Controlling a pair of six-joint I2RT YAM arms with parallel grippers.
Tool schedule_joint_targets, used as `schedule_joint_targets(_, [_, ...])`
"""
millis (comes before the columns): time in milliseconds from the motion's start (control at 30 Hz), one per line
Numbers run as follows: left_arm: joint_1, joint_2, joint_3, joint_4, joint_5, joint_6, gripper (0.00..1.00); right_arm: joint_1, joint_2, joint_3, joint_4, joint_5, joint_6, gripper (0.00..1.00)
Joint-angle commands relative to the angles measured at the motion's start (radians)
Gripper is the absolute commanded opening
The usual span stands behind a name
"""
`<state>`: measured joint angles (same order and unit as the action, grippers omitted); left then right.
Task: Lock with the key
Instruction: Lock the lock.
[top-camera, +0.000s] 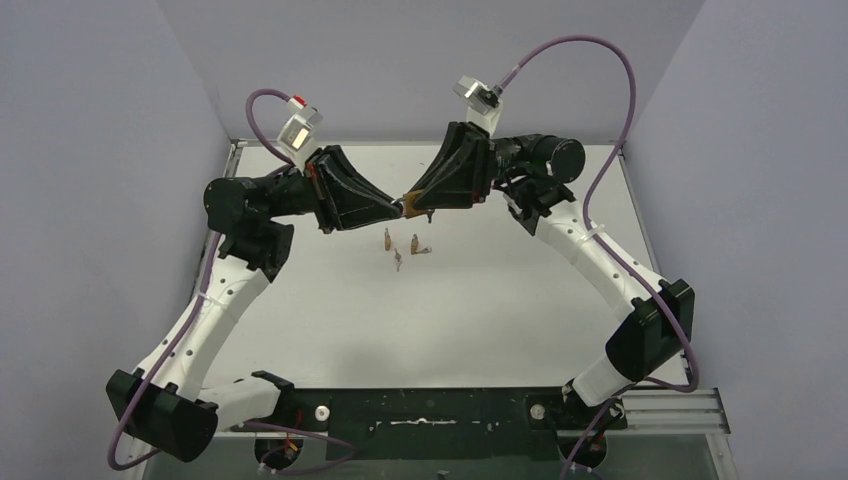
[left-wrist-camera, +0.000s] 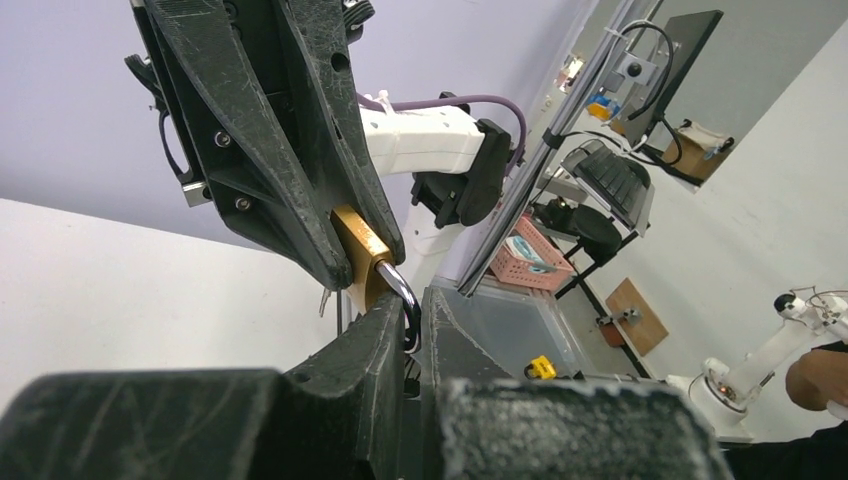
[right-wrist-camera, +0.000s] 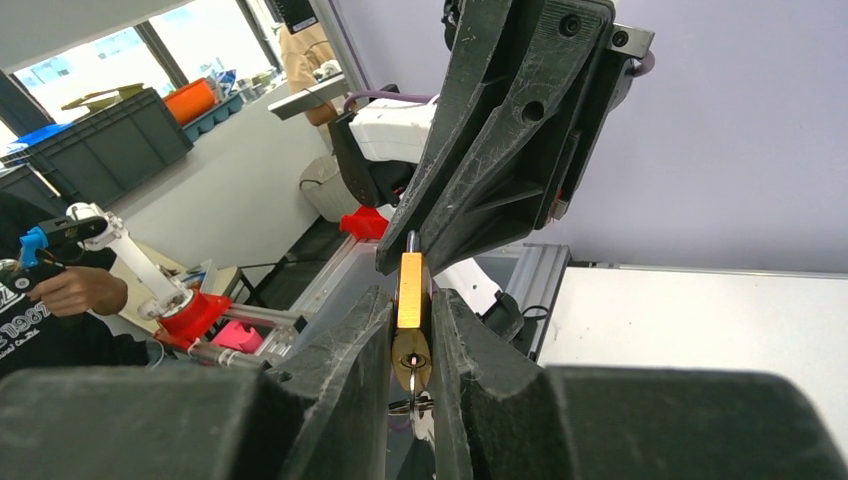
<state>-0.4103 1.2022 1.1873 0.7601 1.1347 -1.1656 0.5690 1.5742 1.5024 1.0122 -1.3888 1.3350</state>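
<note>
Brass padlock with silver steel shackle is held in mid-air above the white desk, where the two arms meet. Left hand closed tight on the shackle. Right hand clamped on the brass body, one finger on each flat side. Small metal key ring hangs under the body; a key is in the keyhole. Small brownish items on desk below, unidentifiable.

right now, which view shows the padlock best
Right wrist: the padlock sits centred in the right gripper, brass body and keyhole end facing the camera. Left wrist shows its body side and shackle, partly hidden. Top external shows only a small glimpse where the gripper tips meet.
</note>
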Motion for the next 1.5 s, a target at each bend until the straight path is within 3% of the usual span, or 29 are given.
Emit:
schedule_joint_targets(0, [0.017,0.029,0.023,-0.102,-0.119,0.089,0.00,0.063,-0.026,0.002,-0.077,0.021,-0.038,0.00])
schedule_joint_targets(133, [0.056,0.008,-0.005,-0.095,-0.133,0.082,0.00,0.053,-0.047,-0.017,-0.088,0.039,-0.053,0.00])
schedule_joint_targets(300, [-0.019,0.046,-0.003,-0.084,-0.155,0.097,0.00,0.148,-0.012,-0.009,-0.227,0.060,-0.189,0.00])
schedule_joint_targets(400, [-0.027,0.051,0.007,-0.084,-0.147,0.096,0.00,0.153,-0.001,0.001,-0.218,0.057,-0.184,0.00])
schedule_joint_targets(633, [0.095,-0.012,0.002,-0.052,-0.101,0.031,0.00,0.032,-0.078,-0.009,-0.212,0.031,-0.159,0.00])
schedule_joint_targets(833, [0.108,-0.017,-0.006,-0.045,-0.096,0.026,0.00,0.005,-0.096,-0.018,-0.226,0.030,-0.160,0.00])
schedule_joint_targets(1133, [-0.017,0.031,0.009,-0.036,-0.136,0.050,0.00,0.119,-0.011,0.021,-0.205,0.064,-0.175,0.00])
schedule_joint_targets(1467, [-0.057,0.049,-0.001,-0.063,-0.153,0.083,0.00,0.149,0.032,0.061,-0.163,0.069,-0.143,0.00])
